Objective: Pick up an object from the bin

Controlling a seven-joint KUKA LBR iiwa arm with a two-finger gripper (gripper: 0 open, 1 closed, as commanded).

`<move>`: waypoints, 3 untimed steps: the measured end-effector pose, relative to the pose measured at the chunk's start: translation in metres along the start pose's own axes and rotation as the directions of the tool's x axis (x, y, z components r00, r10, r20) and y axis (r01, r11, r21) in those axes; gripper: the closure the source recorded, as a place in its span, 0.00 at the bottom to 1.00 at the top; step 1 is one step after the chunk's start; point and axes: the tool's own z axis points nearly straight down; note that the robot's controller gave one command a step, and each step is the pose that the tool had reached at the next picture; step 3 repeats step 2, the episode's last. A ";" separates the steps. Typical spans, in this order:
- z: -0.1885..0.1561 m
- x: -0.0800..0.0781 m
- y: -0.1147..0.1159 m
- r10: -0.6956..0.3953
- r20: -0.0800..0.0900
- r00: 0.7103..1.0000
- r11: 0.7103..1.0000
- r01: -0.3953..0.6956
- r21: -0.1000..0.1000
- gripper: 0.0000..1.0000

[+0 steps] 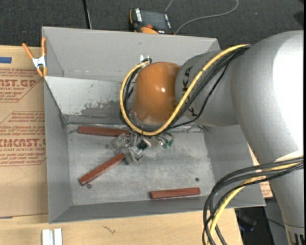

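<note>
Near the middle of the grey bin [55, 137], the claw [131, 149] sits at the upper end of a slanted reddish-brown bar [102, 169]; whether it is apart or clamped cannot be told. Two similar bars [99, 131] [174, 193] lie well apart.

the sticks [102, 169] are reddish-brown, the bin [92, 91] scuffed grey, the wrist cover [155, 93] orange, its cables [125, 88] yellow and black.

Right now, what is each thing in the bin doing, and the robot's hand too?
Back stick: reddish-brown, lying flat by the back wall.
Slanted stick: lying flat at an angle, upper end at the gripper.
Front stick: lying flat near the front wall, alone.
Gripper: low in the bin, over the slanted stick's upper end.
</note>
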 end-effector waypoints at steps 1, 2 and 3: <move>-0.120 0.031 -0.024 -0.507 0.004 0.862 0.862 0.507 0.003 1.00; -0.180 0.035 -0.046 -0.762 0.003 0.648 0.648 0.762 0.002 1.00; -0.180 0.035 -0.046 -0.762 0.003 0.648 0.648 0.762 0.002 1.00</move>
